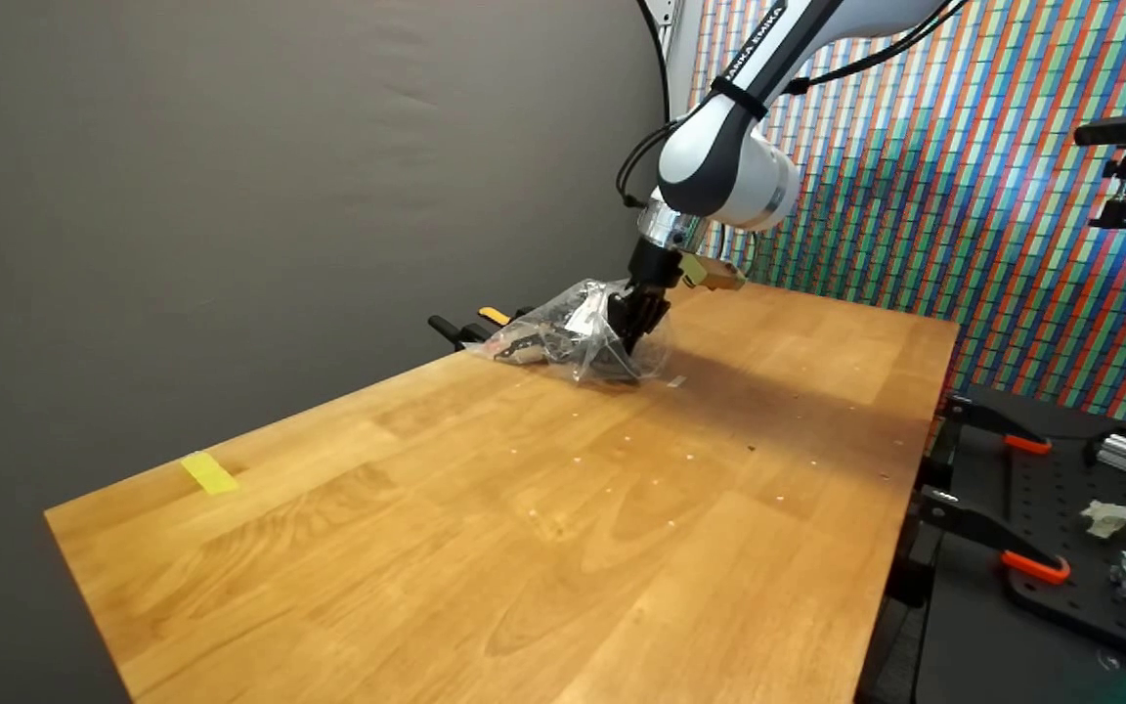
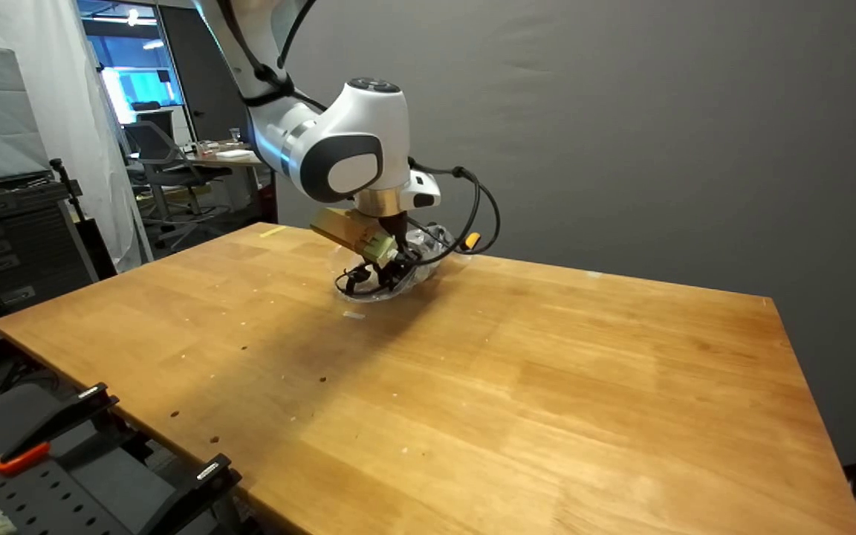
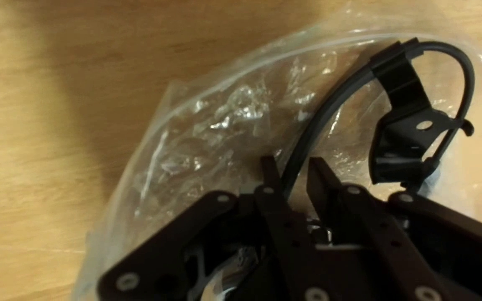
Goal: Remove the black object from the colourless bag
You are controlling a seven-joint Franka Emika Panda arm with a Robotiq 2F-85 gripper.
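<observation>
The colourless bag (image 1: 573,357) lies crumpled on the wooden table near its wall-side edge; it also shows in an exterior view (image 2: 428,239) and the wrist view (image 3: 220,121). The black object (image 3: 400,136) looks like a black bracket with a curved cable, lying at the bag's mouth; it also shows in an exterior view (image 2: 357,278). My gripper (image 3: 292,163) points down into the bag, partly open. The cable runs between or beneath its fingertips, with a gap beside the right finger. The cable's lower end is hidden by the gripper. Film surrounds my gripper in an exterior view (image 1: 636,323).
A clamp with a yellow tip (image 1: 495,315) sits at the table edge behind the bag. Yellow tape (image 1: 209,472) is stuck near a far corner. Black clamps with orange pads (image 1: 1034,567) grip a side platform. A grey wall stands close behind the table edge.
</observation>
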